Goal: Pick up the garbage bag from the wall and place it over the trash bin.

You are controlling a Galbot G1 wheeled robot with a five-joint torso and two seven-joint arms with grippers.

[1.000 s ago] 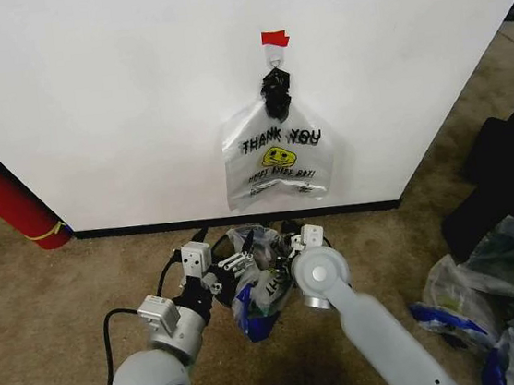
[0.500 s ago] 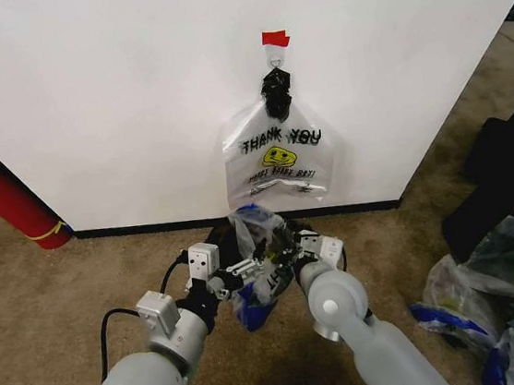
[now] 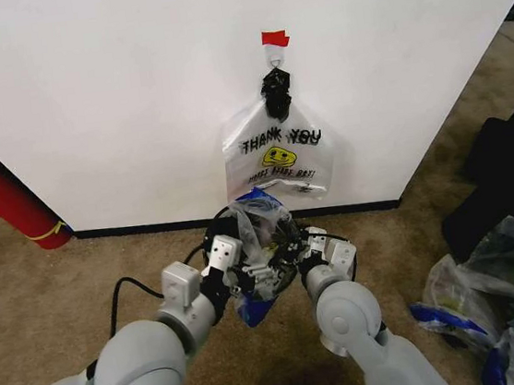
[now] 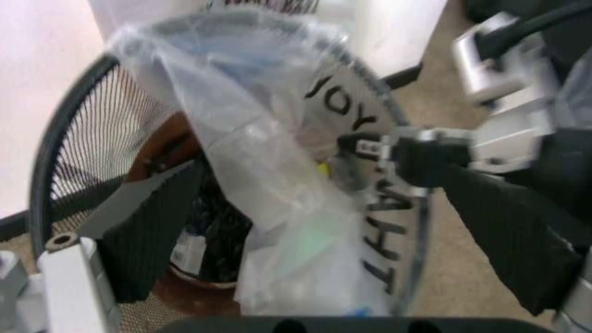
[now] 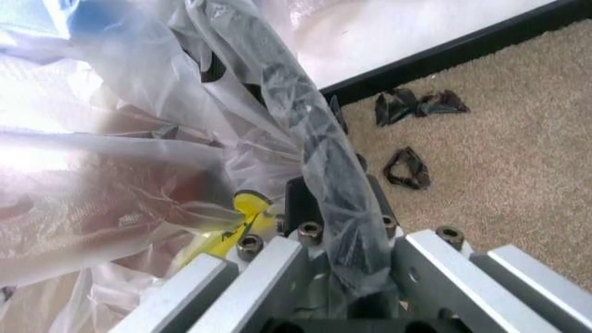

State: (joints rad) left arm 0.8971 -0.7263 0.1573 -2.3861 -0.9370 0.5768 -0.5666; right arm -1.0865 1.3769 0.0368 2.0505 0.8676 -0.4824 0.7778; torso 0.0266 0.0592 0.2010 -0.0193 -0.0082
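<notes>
The garbage bag [image 3: 258, 230], clear crinkly plastic with blue patches and black lettering, is held up between both grippers at the foot of the wall [image 3: 89, 100]. It drapes over the trash bin [image 3: 216, 228], whose black wire rim [image 4: 55, 152] shows beside the bag [image 4: 268, 180]. My left gripper [image 3: 240, 274] is open, its dark fingers [image 4: 148, 222] spread wide with the film bunched between them. My right gripper [image 3: 290, 256] is shut on the bag where it wraps the bin rim [image 5: 315, 139]. In the right wrist view that gripper [image 5: 333, 229] straddles the rim.
A whitish "THANK YOU" bag [image 3: 278, 153] hangs from a hook under red tape [image 3: 275, 38], just above the bin. A red fire extinguisher [image 3: 7, 198] leans at the left. A pile of plastic bags [image 3: 502, 304] lies at the right. Black lettering shows on the clear bag.
My right gripper has risen, and my left has moved right and slightly down. The bag has risen and spread higher over the bin, its blue top now just under the hanging bag.
</notes>
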